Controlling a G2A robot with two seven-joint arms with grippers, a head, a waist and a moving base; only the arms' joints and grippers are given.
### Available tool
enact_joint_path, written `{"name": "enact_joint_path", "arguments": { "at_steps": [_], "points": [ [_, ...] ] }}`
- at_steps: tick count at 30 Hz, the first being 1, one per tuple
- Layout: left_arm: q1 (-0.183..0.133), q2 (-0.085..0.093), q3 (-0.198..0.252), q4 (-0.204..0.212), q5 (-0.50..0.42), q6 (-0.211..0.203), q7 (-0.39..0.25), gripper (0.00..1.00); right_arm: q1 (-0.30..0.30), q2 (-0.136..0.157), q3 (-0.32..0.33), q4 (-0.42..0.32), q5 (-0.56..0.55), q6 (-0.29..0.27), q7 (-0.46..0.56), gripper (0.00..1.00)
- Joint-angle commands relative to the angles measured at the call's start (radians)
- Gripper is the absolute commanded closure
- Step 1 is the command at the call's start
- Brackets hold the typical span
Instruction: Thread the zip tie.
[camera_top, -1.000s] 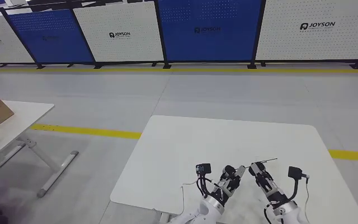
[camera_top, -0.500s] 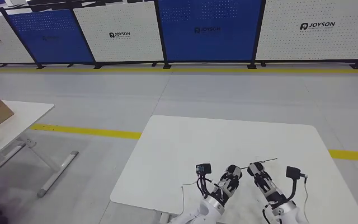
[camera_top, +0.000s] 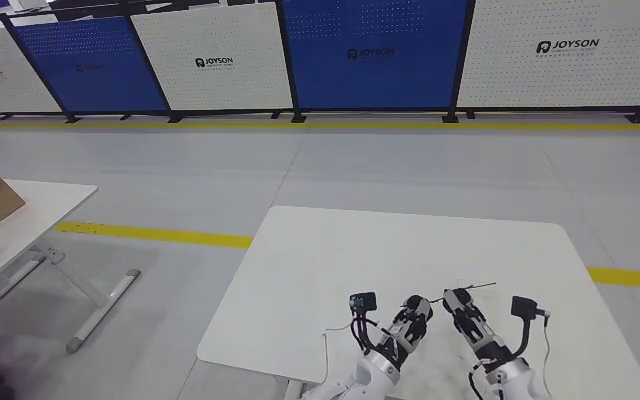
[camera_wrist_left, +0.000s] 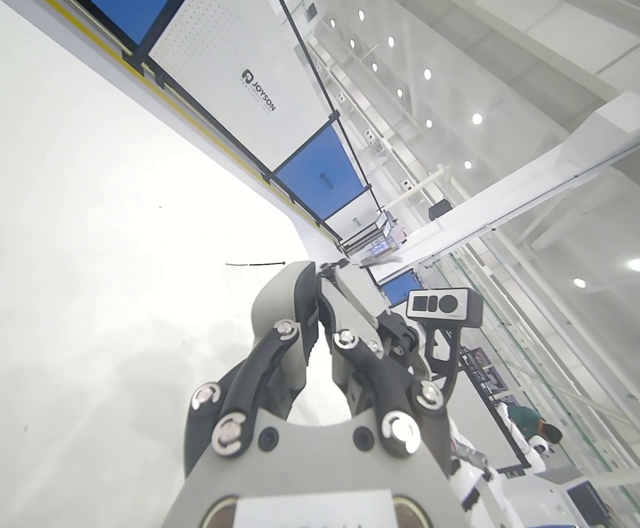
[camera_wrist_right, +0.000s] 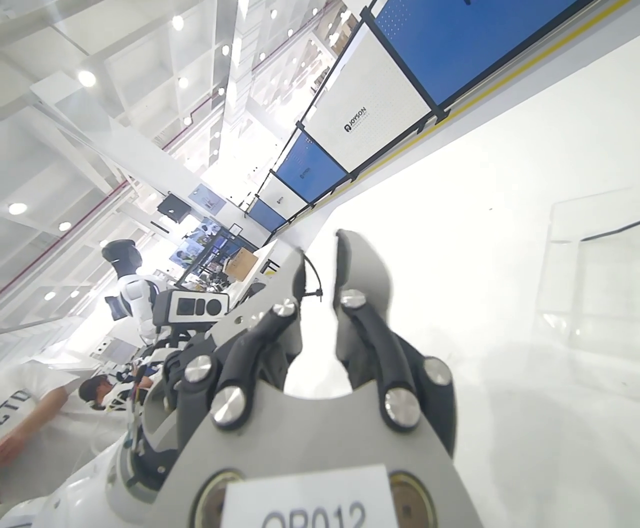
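In the top view we see the white table (camera_top: 400, 250) with both grippers close together near its near edge, right of the middle. The left gripper (camera_top: 424, 303) and the right gripper (camera_top: 452, 297) almost meet tip to tip. A short stretch of the thin black zip tie (camera_top: 478, 289) shows between them; another tie lies on the table past the right gripper, toward the table's right edge.

In the left wrist view the left gripper (camera_wrist_left: 320, 277) has its jaws pressed together on the zip tie (camera_wrist_left: 255, 263), and the other tie lies straight on the table beyond one finger.

In the right wrist view the right gripper (camera_wrist_right: 322, 245) has its jaws apart. A curved stretch of the zip tie (camera_wrist_right: 316, 277), with its head, sits in the gap close to one finger. We also see a clear box (camera_wrist_right: 595, 260) on the table, well apart from this gripper.
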Motion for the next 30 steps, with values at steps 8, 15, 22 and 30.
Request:
{"name": "enact_joint_path", "arguments": {
  "at_steps": [8, 15, 22, 30],
  "points": [
    [0.0, -0.014, -0.043, -0.037, -0.2, 0.014, -0.002, 1.0, -0.016, 0.002, 0.026, -0.009, 0.025, -0.028, -0.015, 0.0],
    [-0.001, -0.011, -0.061, -0.048, -0.248, 0.015, -0.062, 1.0, -0.03, 0.006, 0.06, -0.008, 0.077, -0.035, 0.012, 0.0],
    [0.001, -0.011, -0.06, -0.05, -0.258, 0.012, -0.071, 1.0, -0.026, 0.007, 0.063, -0.008, 0.054, -0.027, 0.003, 0.0],
    [0.044, 0.0, -0.133, -0.122, -0.394, -0.015, -0.138, 1.0, -0.023, 0.018, 0.077, -0.024, -0.082, -0.038, 0.048, 0.0]
  ]
}}
